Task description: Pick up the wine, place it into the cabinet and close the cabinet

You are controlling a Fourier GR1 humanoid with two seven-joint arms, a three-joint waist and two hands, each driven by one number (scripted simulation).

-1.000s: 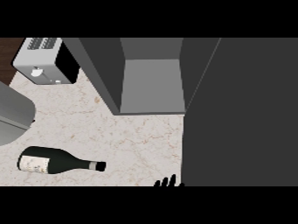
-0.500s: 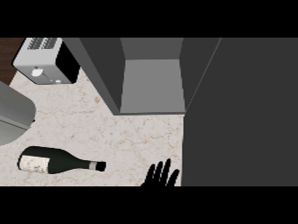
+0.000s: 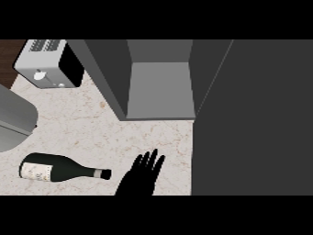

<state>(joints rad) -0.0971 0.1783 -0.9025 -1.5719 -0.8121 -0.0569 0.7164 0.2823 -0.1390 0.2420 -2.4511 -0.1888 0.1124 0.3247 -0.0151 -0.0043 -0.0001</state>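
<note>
Wine bottle lies on its side on the pale tabletop, near the front left, with its neck and cap pointing right and its label end to the left. One robot hand comes in from the near edge just right of the cap, not touching it, fingers straight and a little spread, holding nothing; I cannot tell which hand it is. I think it should slide left, curl round the fat dark middle of the bottle, not the thin neck, then lift it up to the open cabinet at the far side.
</note>
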